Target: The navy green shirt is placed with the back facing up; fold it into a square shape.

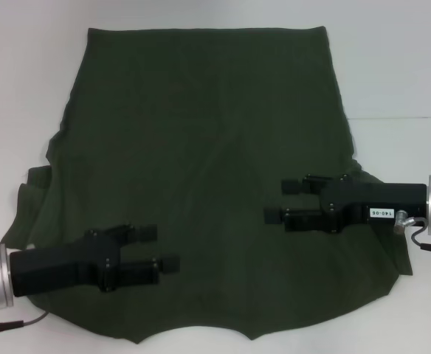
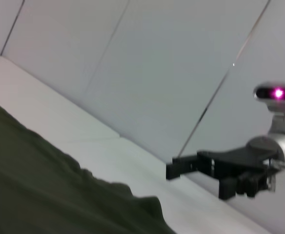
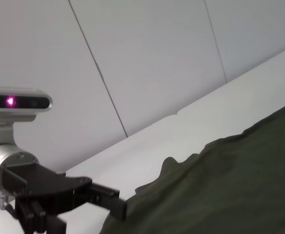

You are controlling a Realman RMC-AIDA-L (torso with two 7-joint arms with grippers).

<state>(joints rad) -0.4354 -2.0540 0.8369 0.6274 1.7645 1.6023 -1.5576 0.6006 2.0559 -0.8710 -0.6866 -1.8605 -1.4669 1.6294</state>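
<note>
The navy green shirt (image 1: 208,169) lies spread flat on the white table, plain side up, hem at the far end and sleeves near me. My left gripper (image 1: 159,248) hovers over the shirt's near left part, fingers open and empty. My right gripper (image 1: 283,200) hovers over the near right part, fingers open and empty. The left wrist view shows the shirt's edge (image 2: 45,185) and the right gripper (image 2: 181,168) beyond it. The right wrist view shows the shirt (image 3: 230,190) and the left gripper (image 3: 106,200).
The white table (image 1: 407,74) extends around the shirt on the far side, left and right. A grey panelled wall (image 2: 157,58) stands behind the table in the wrist views.
</note>
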